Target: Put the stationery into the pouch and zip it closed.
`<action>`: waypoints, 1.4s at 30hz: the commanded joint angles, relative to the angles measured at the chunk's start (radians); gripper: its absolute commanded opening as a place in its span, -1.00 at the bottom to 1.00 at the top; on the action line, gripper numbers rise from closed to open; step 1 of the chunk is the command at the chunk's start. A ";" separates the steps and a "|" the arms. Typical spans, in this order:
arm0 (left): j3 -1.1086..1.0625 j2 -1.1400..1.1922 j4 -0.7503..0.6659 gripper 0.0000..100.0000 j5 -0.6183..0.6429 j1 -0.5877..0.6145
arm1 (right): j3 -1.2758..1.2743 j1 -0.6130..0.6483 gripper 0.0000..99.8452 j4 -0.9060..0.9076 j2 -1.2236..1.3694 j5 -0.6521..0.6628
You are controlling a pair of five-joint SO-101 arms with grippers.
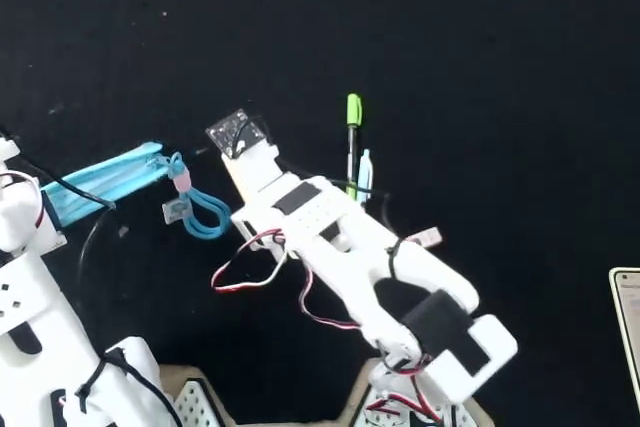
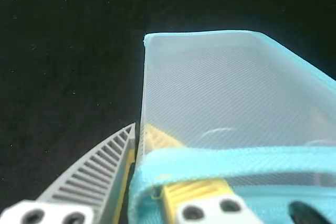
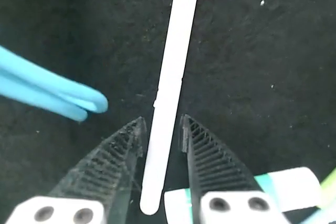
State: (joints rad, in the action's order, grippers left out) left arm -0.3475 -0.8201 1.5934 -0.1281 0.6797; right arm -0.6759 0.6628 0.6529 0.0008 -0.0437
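The light blue mesh pouch (image 1: 108, 178) (image 2: 220, 93) lies at the table's left, with my left gripper (image 1: 48, 215) (image 2: 140, 128) shut on its rim; the yellow finger (image 2: 163, 140) sits inside, the grey one outside. A white stick (image 3: 170, 72) lies on the black table between the fingers of my open right gripper (image 3: 163, 121) (image 1: 234, 133), which straddles it with small gaps on both sides. A green pen (image 1: 352, 137) and a pale blue pen (image 1: 364, 175) lie side by side to the right of that gripper. The pouch's blue loop strap (image 1: 203, 215) (image 3: 52, 95) rests near the pouch's far end.
Red and white wires (image 1: 250, 272) hang beside the right arm (image 1: 380, 267). A white flat object (image 1: 627, 317) pokes in at the table's right edge. A white and teal glue stick (image 3: 294, 182) shows beside the right gripper's finger. Bare black table stretches across the back.
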 commanded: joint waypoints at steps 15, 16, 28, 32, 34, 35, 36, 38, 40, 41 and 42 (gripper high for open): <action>0.042 -0.015 -0.005 -0.94 0.008 0.010 | 0.142 -0.098 -0.95 0.086 0.094 0.080; 0.042 -0.015 -0.005 -0.94 0.008 0.010 | 0.145 -0.123 -0.98 0.095 0.085 0.100; 0.042 -0.015 -0.005 -0.94 0.008 -0.024 | 0.147 -0.256 -0.98 0.405 -0.386 0.190; 0.044 -0.015 -0.003 -0.94 0.008 -0.042 | 0.113 -0.431 -0.98 0.499 -0.556 0.190; 0.042 -0.015 0.009 -0.94 0.008 -0.071 | 0.067 -0.574 -0.98 0.514 -0.608 0.190; 0.044 -0.015 0.018 -0.94 0.008 -0.094 | 0.041 -0.647 -0.98 0.514 -0.624 0.192; 0.044 -0.015 0.023 -0.94 0.012 -0.130 | 0.016 -0.720 -0.98 0.511 -0.631 0.207; 0.054 -0.015 0.031 -0.94 0.015 -0.220 | -0.022 -0.827 -0.98 0.509 -0.630 0.273; 0.093 -0.015 0.032 -0.94 0.021 -0.317 | -0.048 -0.901 -0.98 0.509 -0.621 0.344; 0.127 -0.015 0.035 -0.94 0.043 -0.361 | -0.056 -0.930 -0.98 0.509 -0.616 0.370; 0.162 -0.015 0.037 -0.94 0.068 -0.398 | -0.062 -0.957 -0.98 0.509 -0.615 0.391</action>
State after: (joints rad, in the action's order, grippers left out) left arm -0.3138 -0.8186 1.6195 -0.1097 0.4066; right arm -0.7373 -0.1995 1.1561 -0.5854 0.2754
